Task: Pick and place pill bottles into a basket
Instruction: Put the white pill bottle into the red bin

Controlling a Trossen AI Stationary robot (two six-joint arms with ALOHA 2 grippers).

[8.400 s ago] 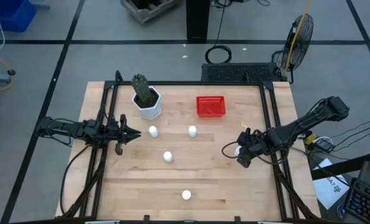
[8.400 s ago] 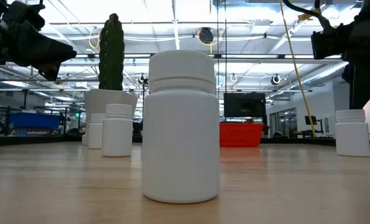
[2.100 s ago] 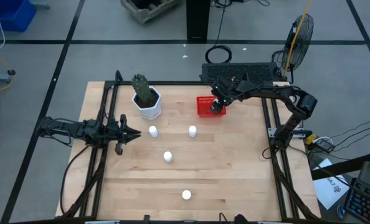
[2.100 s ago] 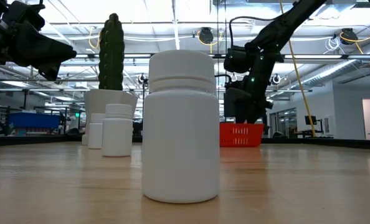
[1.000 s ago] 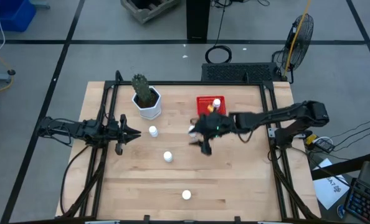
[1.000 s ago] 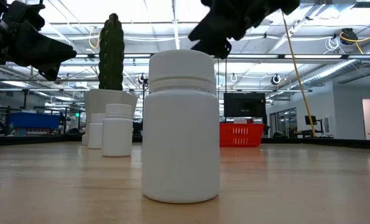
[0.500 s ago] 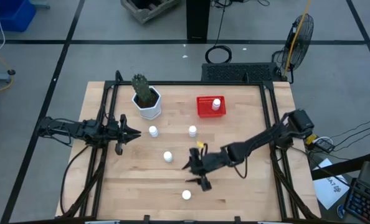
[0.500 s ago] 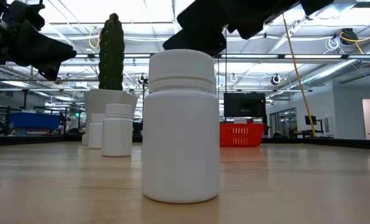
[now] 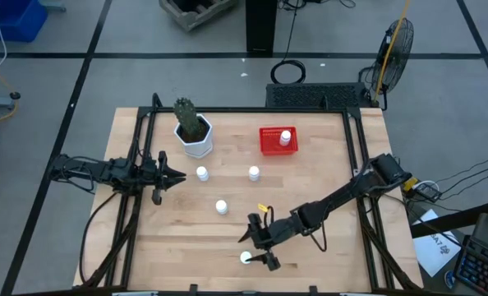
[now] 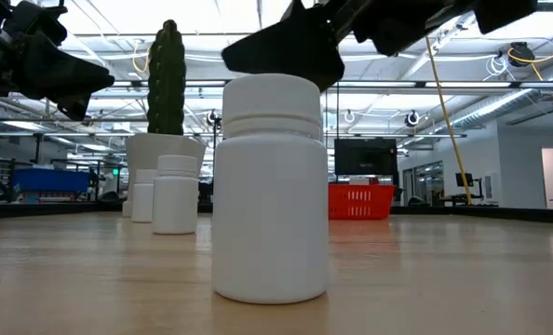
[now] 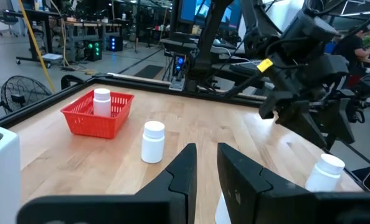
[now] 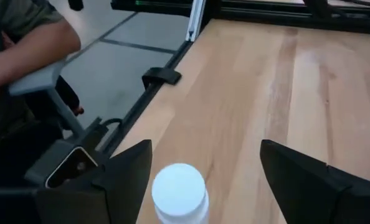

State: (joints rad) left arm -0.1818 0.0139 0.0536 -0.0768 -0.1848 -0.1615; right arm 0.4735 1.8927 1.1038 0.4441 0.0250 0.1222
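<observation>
Four white pill bottles stand upright on the wooden table [image 9: 326, 238]: one near the near edge [image 9: 246, 257], one mid-table [image 9: 221, 207], and two farther back [image 9: 201, 173] [image 9: 253, 173]. Another bottle [image 9: 285, 137] sits in the red basket [image 9: 273, 146] at the far side. My right gripper [image 9: 260, 243] is open just above the near bottle [image 12: 180, 190], one finger on either side of its cap, touching nothing. In the low view it [image 10: 286, 46] hangs over that bottle [image 10: 269, 191]. My left gripper [image 9: 178, 175] waits at the table's left, fingers almost together, empty.
A white hexagonal pot with a green cactus [image 9: 195, 131] stands at the far left, beside the basket. Black frame rails run along the table's left and right sides [image 9: 137, 205]. A person's arm [image 12: 23, 37] shows beyond the near edge in the right wrist view.
My right gripper has swung from just in front of the basket toward the table's near edge and a little left, and now hangs over the near bottle. The bottle in the basket has been moved there from the table, and the other bottles have stayed put.
</observation>
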